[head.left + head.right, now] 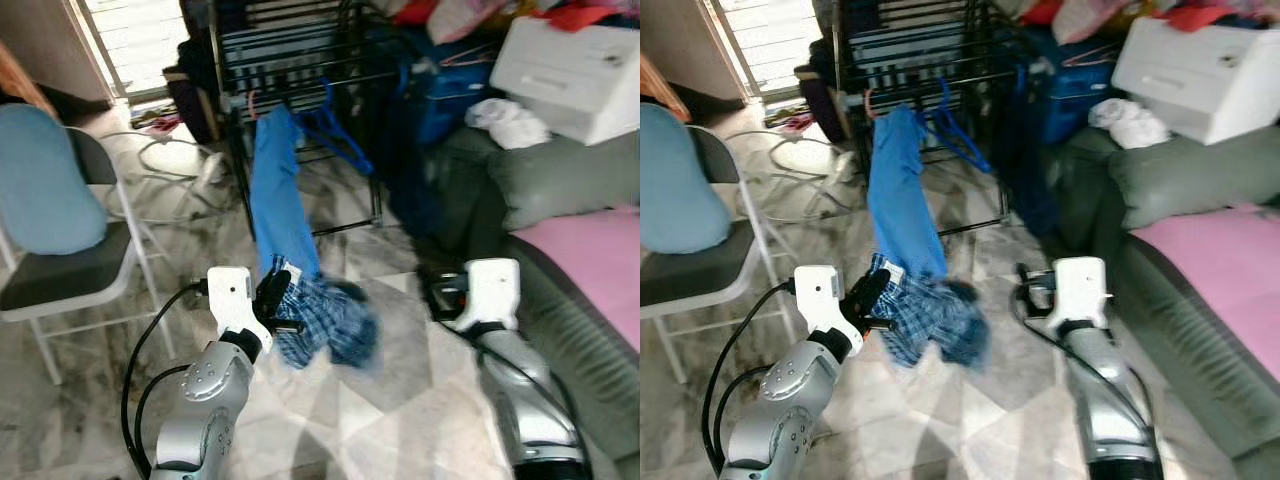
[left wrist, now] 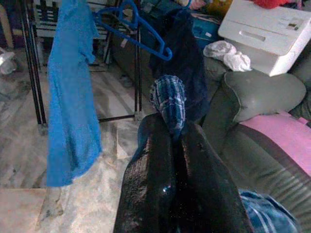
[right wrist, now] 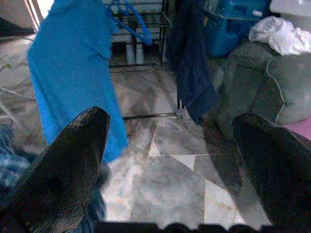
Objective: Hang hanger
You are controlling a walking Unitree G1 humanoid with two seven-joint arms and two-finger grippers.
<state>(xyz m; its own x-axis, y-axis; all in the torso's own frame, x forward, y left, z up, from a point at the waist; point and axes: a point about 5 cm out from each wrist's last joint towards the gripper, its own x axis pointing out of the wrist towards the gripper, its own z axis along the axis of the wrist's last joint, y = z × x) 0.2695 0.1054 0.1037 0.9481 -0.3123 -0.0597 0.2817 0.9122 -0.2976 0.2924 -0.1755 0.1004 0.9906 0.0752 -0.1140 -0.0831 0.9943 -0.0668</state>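
Left eye view: the left gripper (image 1: 283,303) pinches a blue plaid garment (image 1: 325,320) above the marble floor (image 1: 400,370); a blue hanger (image 1: 335,130) hangs on the black drying rack (image 1: 290,60) beside a blue shirt (image 1: 277,190).

Left wrist view: its fingers (image 2: 150,179) are pressed together on plaid cloth.

Right wrist view: the right gripper (image 3: 180,160) is spread wide, holding nothing.

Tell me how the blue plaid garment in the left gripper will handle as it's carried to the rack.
The plaid garment is probably floppy: it sags in bunched folds below the left gripper. It is likely light, since a pinch on one fold holds it. It may swing or snag near the drying rack.
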